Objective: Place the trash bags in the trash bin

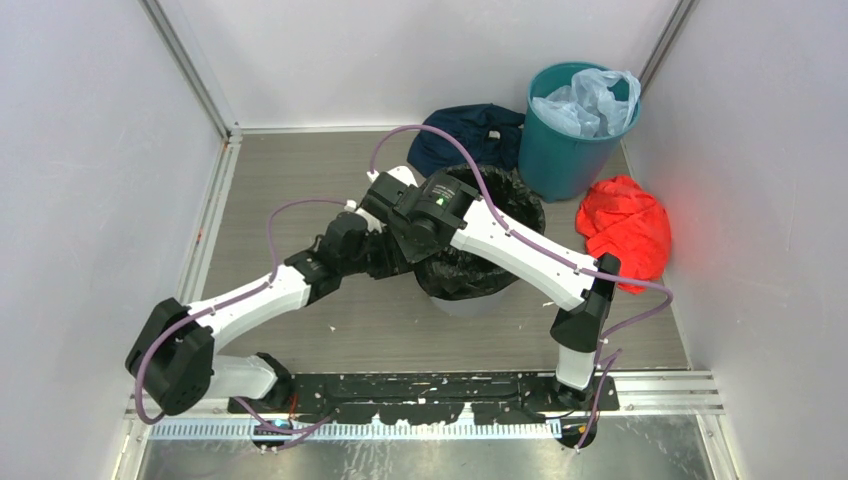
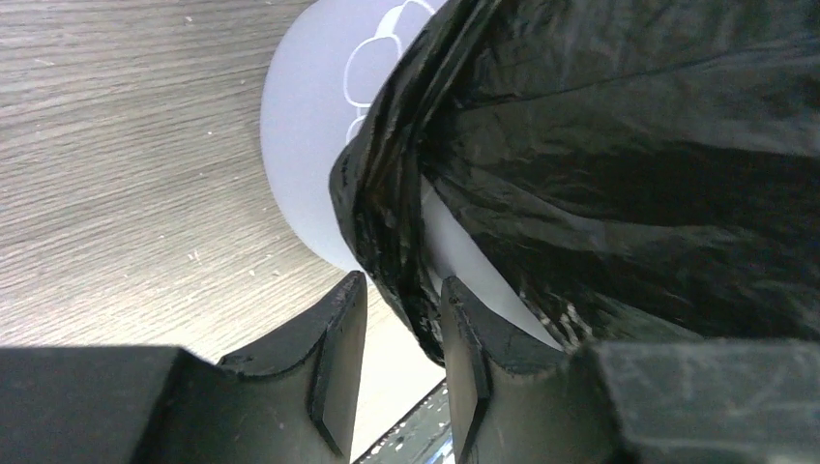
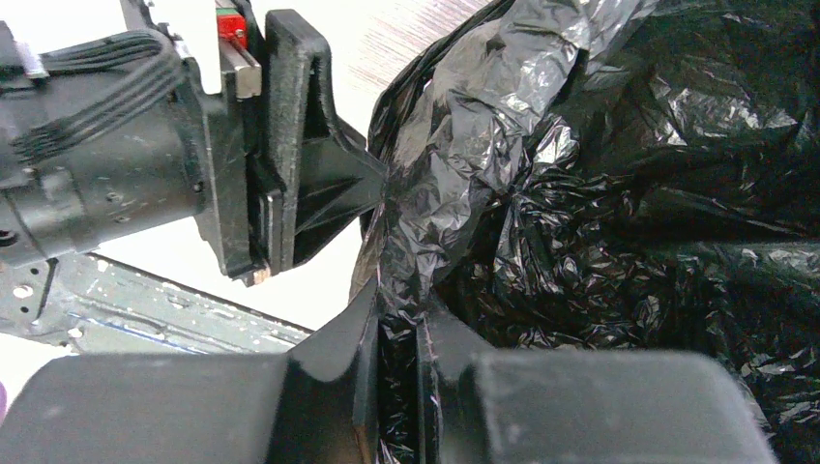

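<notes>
right claw [image 3: 398,314] clamped tight on the black trash bag [image 1: 520,205], left claw [image 2: 402,295] part open, at a fold, bag draped over the grey trash bin [image 2: 309,126].

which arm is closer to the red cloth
Right arm: its elbow sits just beside the red cloth; the left arm is across the trash bag from it.
</notes>
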